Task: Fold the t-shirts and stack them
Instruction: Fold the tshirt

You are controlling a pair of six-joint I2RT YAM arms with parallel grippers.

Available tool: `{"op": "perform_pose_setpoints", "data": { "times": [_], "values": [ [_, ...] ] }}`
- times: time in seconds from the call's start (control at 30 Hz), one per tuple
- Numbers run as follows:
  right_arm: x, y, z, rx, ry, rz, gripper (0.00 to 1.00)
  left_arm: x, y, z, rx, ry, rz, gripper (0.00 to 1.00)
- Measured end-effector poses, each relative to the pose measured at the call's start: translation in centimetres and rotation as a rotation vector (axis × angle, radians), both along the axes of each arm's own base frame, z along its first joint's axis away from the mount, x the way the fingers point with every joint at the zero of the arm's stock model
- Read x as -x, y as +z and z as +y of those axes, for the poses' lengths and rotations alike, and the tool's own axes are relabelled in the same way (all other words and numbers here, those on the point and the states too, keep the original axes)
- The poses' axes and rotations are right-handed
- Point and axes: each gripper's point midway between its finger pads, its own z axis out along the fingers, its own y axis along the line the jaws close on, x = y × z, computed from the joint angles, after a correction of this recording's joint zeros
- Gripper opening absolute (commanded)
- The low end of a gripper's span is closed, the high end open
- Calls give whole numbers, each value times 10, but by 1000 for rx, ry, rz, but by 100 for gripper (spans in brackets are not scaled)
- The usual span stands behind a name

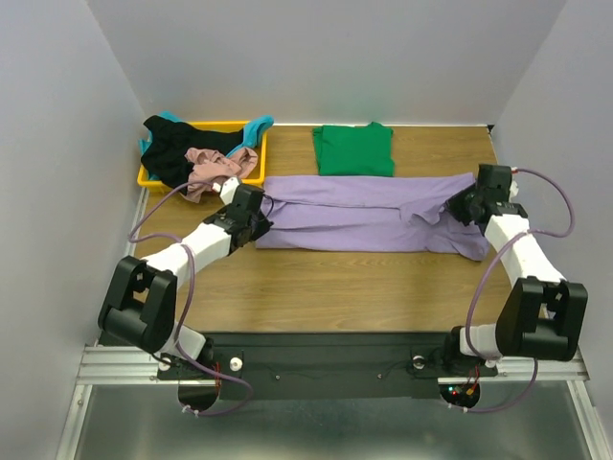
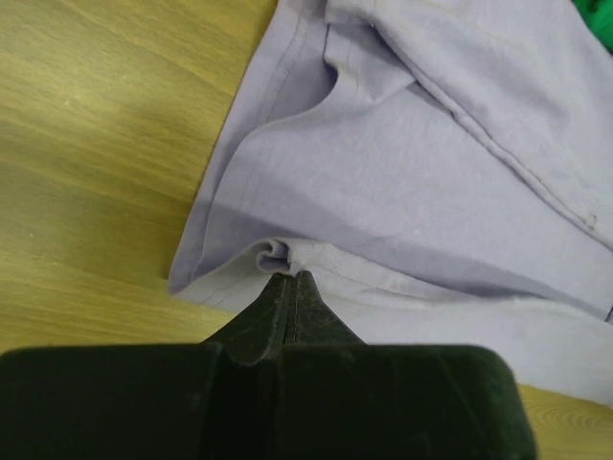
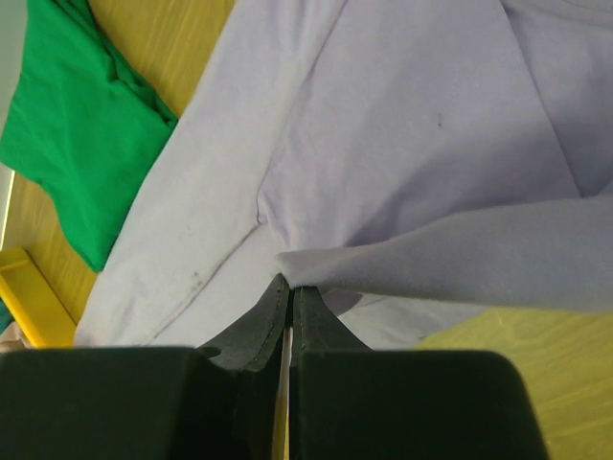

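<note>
Purple shirt (image 1: 364,216): long axis crosswise (part folded), nearside of green shirt (image 1: 354,150); left end effector (image 1: 259,218), right end effector (image 1: 459,206) pinching opposite ends.

My bench: light-brown wood-grain tabletop (image 1: 335,287), boxed in on 3 sides by plain pale-grey walls: back wall (image 1: 326,48), left wall (image 1: 57,144), right wall (image 1: 565,125). Near edge has a black mounting plate (image 1: 326,359) on an aluminium rail (image 1: 115,364). Grey surface (image 1: 326,431) below; can't tell if it's floor. Light even & soft.
</note>
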Motion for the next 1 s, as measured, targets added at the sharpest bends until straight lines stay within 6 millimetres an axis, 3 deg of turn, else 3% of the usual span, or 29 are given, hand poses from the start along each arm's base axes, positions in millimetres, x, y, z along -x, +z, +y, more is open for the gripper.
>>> {"op": "perform_pose_setpoints", "data": {
  "times": [0.23,0.47,0.5,0.53,0.57,0.6,0.67,0.7,0.77,0.8,0.87,1.0],
  "values": [
    [-26,-7,-5,13,10,16,0,-24,7,0,-9,23,-18,0],
    [-47,-18,-8,23,23,39,7,-44,-12,3,-51,31,28,3],
    [-51,-21,-9,25,25,46,14,-45,-15,3,-56,32,36,14],
    [-57,-25,-10,26,26,54,23,-46,-18,4,-64,32,47,44],
    [-59,-27,-10,28,29,58,23,-47,-20,4,-65,34,53,63],
    [-64,-33,-11,31,31,72,35,-47,-22,6,-75,29,58,94],
    [-71,-43,-14,33,30,96,56,-50,-23,9,-87,34,68,98],
    [-77,-47,-15,44,42,106,72,-52,-22,11,-84,45,69,98],
    [-91,-51,-16,60,71,113,85,-56,-17,12,-88,48,63,98],
    [-99,-51,-16,64,91,108,100,-60,-12,13,-88,49,52,99],
    [-108,-49,-11,66,147,94,100,-65,-5,13,-87,51,34,98],
    [-101,-41,2,49,238,69,100,-63,14,16,-80,53,-6,98]
  ]
}}
